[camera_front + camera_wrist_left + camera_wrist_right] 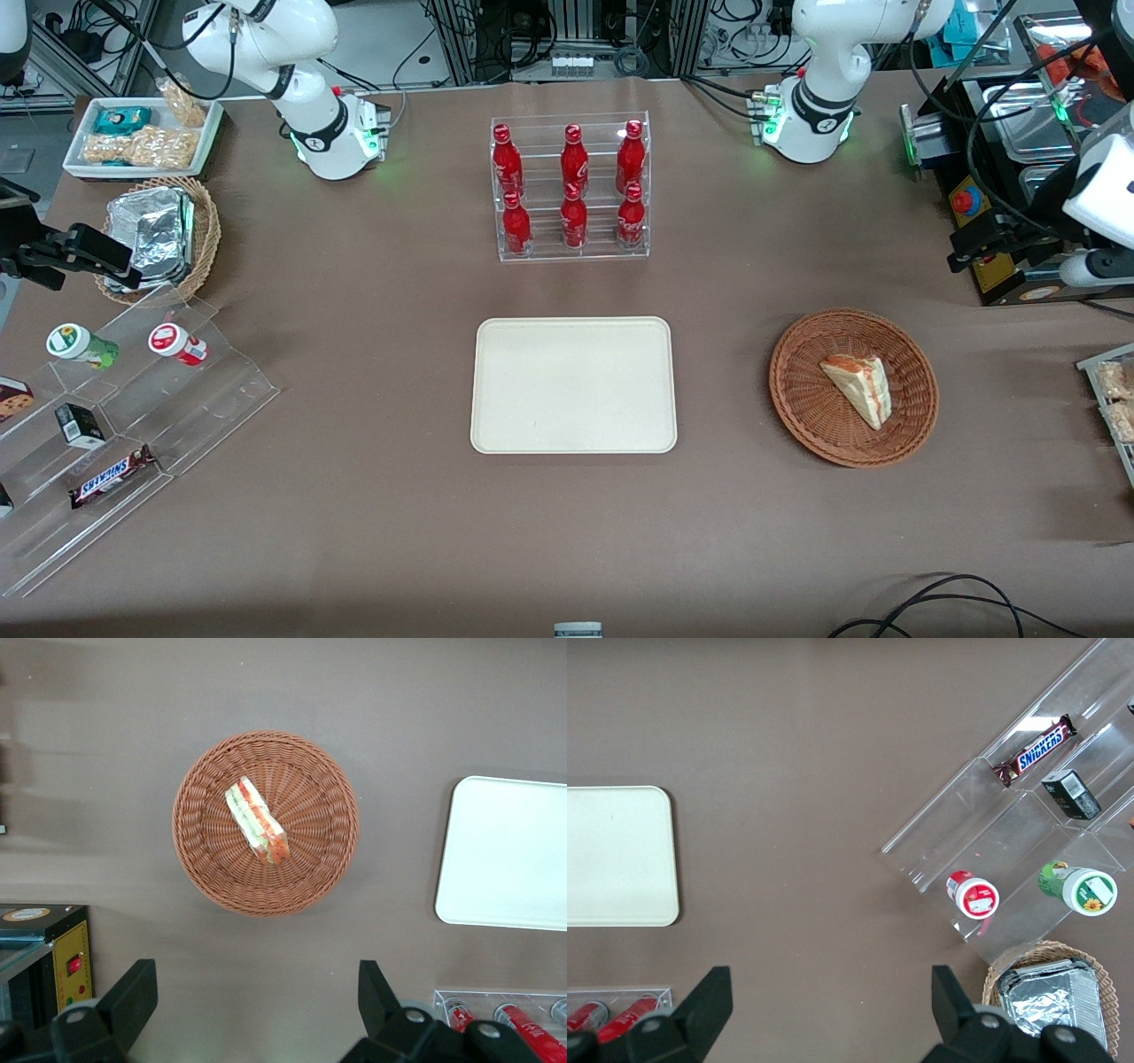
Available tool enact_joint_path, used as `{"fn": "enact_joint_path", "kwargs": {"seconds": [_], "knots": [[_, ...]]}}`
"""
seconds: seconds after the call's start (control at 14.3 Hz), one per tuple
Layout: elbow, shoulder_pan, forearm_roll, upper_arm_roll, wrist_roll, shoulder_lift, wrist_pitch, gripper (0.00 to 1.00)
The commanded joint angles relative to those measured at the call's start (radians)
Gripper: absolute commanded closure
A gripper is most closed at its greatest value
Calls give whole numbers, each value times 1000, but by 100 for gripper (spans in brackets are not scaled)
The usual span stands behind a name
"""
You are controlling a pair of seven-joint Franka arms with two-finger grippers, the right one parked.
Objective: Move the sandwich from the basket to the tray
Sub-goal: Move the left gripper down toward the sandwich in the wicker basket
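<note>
1. The tray (573, 385) lies flat at the middle of the tabletop (372, 496), nearer the front camera than the clear rack of red bottles (571, 188). In the left wrist view the tray is cut off at the frame edge.
2. The basket (802, 416) sits toward the working arm's end of the tabletop, well apart from the tray.
3. The sandwich (859, 388) lies on its side in the basket, its filling layers showing.
4. The gripper (257, 1001) hangs above bare tabletop beside the basket, jaws spread wide, holding nothing; its body and part of the arm show.
</note>
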Motion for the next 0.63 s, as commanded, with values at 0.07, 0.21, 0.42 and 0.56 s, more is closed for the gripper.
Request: {"fn": "enact_joint_path", "kwargs": {"seconds": [0.07,0.21,0.42,0.56], "knots": [[30,0,28,-6,16,32,-30,0],[27,0,28,-6,11,35,-49,0],[22,-15,28,-8,11,40,-52,0],[16,-15,28,-8,11,40,-71,0]]}}
